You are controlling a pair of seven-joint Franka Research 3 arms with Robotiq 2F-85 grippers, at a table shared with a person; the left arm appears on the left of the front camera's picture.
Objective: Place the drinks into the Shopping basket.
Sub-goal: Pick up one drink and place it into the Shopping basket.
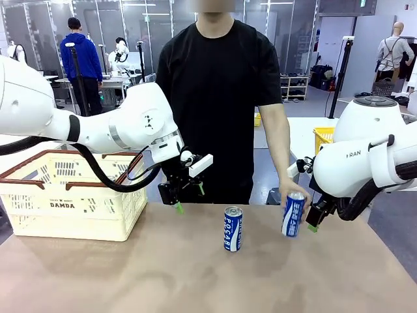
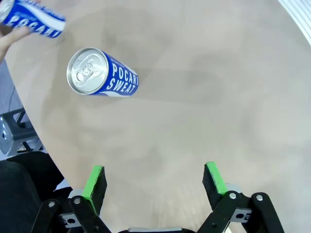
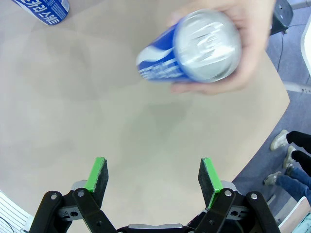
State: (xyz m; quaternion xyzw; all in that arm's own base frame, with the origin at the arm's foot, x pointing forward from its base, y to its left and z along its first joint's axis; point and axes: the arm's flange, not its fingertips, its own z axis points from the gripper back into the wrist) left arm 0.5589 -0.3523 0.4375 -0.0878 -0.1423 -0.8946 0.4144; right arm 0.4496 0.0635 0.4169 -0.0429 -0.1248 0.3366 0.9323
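**Left gripper** (image 2: 154, 170): the green pads are set wide with nothing between them. It hangs over bare table (image 1: 195, 280) near the far edge, just left of the standing can (image 1: 232, 228).

**Right gripper** (image 3: 153, 162): the pads are likewise wide and empty, near the table's right edge. Just beyond them a person's hand (image 3: 243, 53) grips the top of the tilted can (image 3: 194, 48). I cannot tell whether its base touches the table.

**Basket** (image 1: 71, 215): it sits at the far left corner, and both cans are outside it, well apart from it.

**Assessment:** the step in hand appears to be the person setting the can on the table while the right gripper waits.

**Recommended:**
- Once the can is set down, bring the pads either side of the can's lower body, clear of the person's fingers.
- Square the pads to the can.
- Close only once the can is centred.

**Risks:**
- A pinched finger.
- A glancing pad could knock the smooth, slim can over.

The standing can suits the left gripper, which should grasp it from the side at mid-height.
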